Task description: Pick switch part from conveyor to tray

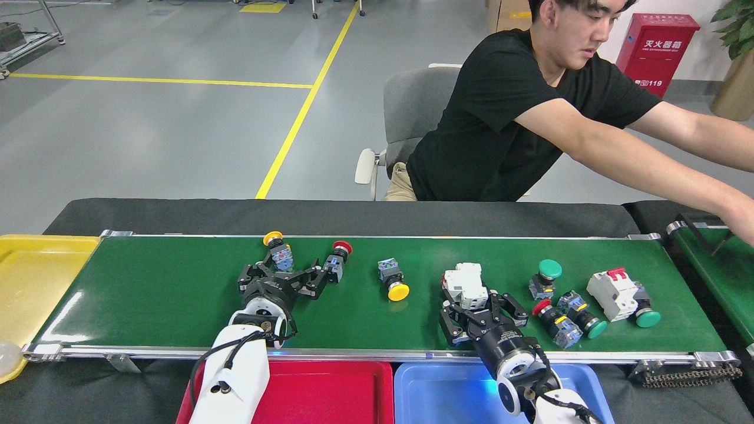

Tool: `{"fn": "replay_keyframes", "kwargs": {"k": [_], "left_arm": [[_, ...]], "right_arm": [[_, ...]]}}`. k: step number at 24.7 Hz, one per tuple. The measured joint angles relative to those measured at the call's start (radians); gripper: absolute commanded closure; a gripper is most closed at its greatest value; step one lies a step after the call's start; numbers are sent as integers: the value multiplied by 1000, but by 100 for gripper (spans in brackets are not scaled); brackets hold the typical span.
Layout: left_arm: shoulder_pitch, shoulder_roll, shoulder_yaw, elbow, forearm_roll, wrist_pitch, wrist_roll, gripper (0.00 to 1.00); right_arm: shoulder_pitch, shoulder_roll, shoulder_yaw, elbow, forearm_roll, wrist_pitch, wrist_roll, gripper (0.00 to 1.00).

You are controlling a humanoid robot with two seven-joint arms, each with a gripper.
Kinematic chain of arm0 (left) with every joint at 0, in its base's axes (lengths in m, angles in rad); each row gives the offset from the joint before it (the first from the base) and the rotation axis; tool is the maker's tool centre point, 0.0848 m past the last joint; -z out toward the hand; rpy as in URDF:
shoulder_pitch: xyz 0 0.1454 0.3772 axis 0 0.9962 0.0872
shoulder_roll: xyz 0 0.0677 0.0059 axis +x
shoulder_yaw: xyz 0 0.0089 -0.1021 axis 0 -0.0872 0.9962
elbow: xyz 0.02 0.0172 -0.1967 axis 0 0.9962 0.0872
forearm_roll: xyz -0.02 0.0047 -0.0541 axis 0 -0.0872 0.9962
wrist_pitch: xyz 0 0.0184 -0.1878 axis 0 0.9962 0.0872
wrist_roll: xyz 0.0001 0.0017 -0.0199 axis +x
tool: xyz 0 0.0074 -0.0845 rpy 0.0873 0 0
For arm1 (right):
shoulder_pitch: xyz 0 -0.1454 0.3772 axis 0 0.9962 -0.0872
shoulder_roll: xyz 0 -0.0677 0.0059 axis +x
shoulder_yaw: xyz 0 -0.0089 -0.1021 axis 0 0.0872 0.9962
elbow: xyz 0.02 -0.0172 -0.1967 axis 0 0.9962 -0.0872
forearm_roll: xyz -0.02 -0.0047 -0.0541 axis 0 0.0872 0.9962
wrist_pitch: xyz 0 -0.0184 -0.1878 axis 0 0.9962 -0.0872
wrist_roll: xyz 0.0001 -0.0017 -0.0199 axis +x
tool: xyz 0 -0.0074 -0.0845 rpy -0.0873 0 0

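The conveyor (177, 294) carries several switch parts. My left gripper (281, 277) is open over the belt, and a yellow-capped switch (277, 250) lies just beyond the gap between its fingers. A red-capped switch (339, 260) sits by its right finger. My right gripper (482, 309) is closing on a white breaker (465, 284). My left gripper holds nothing. A red tray (341, 391) and a blue tray (442, 391) stand below the belt's near rail, partly hidden by my arms.
More parts lie on the belt: a yellow button (393, 281), a green button (545, 275), a red and a green one (568, 318), and a second breaker (615, 287). A yellow tray (35, 277) stands at the left. A person's arm (648, 171) reaches over a second belt (710, 271).
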Motion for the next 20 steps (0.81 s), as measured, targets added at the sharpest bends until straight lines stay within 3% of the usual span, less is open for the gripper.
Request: {"fn": "replay_keyframes", "kwargs": {"k": [4, 6, 7, 8, 10, 13, 15, 18, 20], "left_arm": [[2, 19, 71, 8, 6, 40, 4, 50], [12, 27, 103, 8, 18, 42, 20, 69], [20, 28, 109, 6, 30, 46, 39, 78], [26, 30, 113, 3, 45, 49, 52, 84], [48, 47, 119, -12, 84, 28, 74, 91], [90, 60, 119, -68, 109, -19, 83, 94], [148, 60, 117, -150, 110, -78, 85, 94], [288, 59, 94, -345, 110, -222, 84, 93], [410, 70, 86, -501, 110, -360, 79, 91]], "right_arm": [[113, -116, -44, -134, -98, -263, -2, 91], [189, -160, -88, -169, -130, -417, -2, 83], [228, -173, -120, -178, -136, -481, -2, 73], [264, -181, -158, -184, -139, -517, -2, 61], [339, -185, -258, -186, -141, -561, -2, 0], [421, -184, -388, -183, -141, -584, -7, 0], [431, -173, -442, -175, -139, -585, -3, 0], [431, -88, -469, -185, -134, -588, 3, 0], [425, -22, -466, -222, -119, -512, 5, 1]]}}
